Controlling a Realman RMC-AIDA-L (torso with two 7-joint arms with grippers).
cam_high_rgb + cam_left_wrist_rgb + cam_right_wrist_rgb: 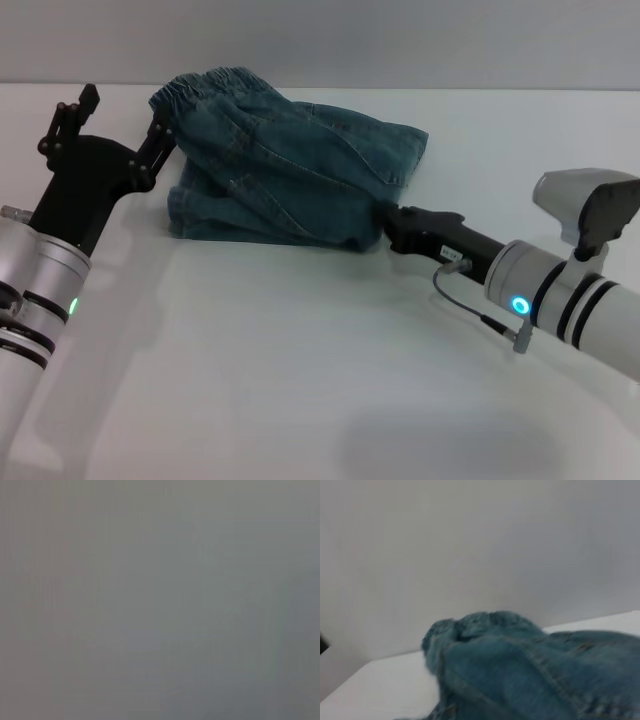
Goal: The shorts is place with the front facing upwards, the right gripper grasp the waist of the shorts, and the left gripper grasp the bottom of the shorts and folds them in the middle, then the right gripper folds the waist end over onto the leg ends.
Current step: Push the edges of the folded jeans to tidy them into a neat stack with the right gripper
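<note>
Broadly, the white table (300,380) carries the shorts (290,165) toward its far side, bunched into a doubled heap with the gathered waistband on top at the far left. Next, the left gripper (125,120) sits just beside the heap's left edge, fingers spread apart, neither touching the denim. Smaller, the right gripper (390,225) presses into the heap's near right corner; whether it clamps the cloth cannot be told.

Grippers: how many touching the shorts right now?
1. The left gripper is clear of the left edge of the shorts, by the gathered waistband; the right gripper is at their near right corner, tip hidden by denim.
</note>
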